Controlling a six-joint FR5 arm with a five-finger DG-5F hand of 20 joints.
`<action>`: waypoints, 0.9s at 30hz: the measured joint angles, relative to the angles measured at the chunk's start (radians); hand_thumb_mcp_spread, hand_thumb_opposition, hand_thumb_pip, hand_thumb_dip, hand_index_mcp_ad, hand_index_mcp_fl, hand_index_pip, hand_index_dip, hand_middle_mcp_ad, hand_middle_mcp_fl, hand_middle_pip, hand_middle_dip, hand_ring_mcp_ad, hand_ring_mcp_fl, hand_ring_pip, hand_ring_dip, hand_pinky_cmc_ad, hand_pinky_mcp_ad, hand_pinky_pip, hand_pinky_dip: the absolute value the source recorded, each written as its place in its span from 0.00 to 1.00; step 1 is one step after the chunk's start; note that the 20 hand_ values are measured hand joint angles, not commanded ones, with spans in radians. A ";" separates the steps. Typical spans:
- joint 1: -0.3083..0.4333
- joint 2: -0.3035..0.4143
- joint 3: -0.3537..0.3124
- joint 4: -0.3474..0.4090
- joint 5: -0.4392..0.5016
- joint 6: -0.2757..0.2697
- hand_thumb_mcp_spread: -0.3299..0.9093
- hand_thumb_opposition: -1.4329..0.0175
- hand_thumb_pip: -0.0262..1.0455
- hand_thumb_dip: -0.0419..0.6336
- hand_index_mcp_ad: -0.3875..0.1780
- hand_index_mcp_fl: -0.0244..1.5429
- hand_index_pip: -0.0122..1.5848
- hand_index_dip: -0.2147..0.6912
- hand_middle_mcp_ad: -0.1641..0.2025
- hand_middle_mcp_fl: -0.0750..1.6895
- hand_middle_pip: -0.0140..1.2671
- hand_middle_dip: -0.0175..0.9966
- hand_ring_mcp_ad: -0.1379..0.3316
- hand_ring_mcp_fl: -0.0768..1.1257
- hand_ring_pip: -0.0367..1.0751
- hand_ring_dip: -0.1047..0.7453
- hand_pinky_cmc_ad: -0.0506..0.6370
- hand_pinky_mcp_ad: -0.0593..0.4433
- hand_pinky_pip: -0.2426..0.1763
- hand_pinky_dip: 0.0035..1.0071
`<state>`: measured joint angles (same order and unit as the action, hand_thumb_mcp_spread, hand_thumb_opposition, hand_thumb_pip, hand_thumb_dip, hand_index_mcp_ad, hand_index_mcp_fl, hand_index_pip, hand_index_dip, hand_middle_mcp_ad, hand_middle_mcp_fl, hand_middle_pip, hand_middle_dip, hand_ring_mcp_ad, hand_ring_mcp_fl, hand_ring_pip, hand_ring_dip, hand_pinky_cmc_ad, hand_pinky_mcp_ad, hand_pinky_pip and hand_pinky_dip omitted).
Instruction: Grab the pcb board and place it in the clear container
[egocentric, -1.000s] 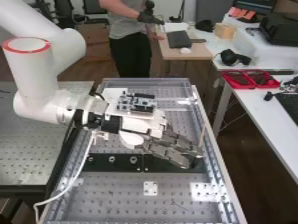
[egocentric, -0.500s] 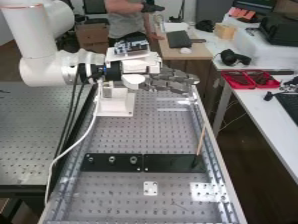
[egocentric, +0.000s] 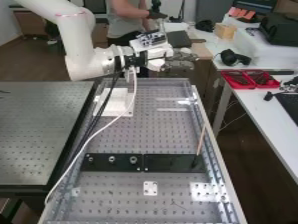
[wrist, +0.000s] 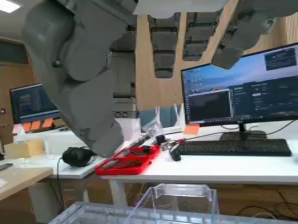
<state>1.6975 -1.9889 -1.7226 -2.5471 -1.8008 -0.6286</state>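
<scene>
In the high view the hand (egocentric: 175, 62) is held above the bench's far end, its fingers straight and pointing right. A circuit board with dark parts (egocentric: 151, 38) rides on top of the arm's wrist, behind the fingers. In the wrist view the hand (wrist: 83, 75) has its thumb apart from the fingers, with no object between them. A clear container (wrist: 178, 192) with transparent walls stands low beyond the hand, at the bench's edge.
A white stand (egocentric: 117, 102) is on the perforated bench (egocentric: 149, 135), below the arm. Nearer are a black strip (egocentric: 116, 162) and an upright wooden stick (egocentric: 201, 140). A red tray (egocentric: 249, 79) lies on the side table. Cables hang from the arm.
The hand has moved up and away from above the black strip to the bench's far end. Its fingers have stayed straight. The white stand has come fully into sight.
</scene>
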 joint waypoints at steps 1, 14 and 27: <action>0.004 -0.011 0.007 -0.002 0.004 0.000 0.63 0.33 0.64 0.41 0.44 0.37 0.94 0.19 0.70 0.13 0.12 0.14 0.56 0.08 0.11 0.14 0.53 0.47 0.40 0.25; 0.033 -0.138 0.063 -0.034 0.130 -0.006 0.64 0.33 0.64 0.41 0.44 0.38 0.94 0.20 0.72 0.13 0.12 0.14 0.56 0.08 0.11 0.14 0.53 0.48 0.40 0.25; 0.035 -0.157 0.068 -0.081 0.158 0.007 0.64 0.34 0.64 0.42 0.43 0.35 0.88 0.24 0.72 0.13 0.12 0.14 0.56 0.07 0.11 0.14 0.53 0.48 0.40 0.25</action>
<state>1.7325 -2.1455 -1.6546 -2.6286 -1.6425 -0.6212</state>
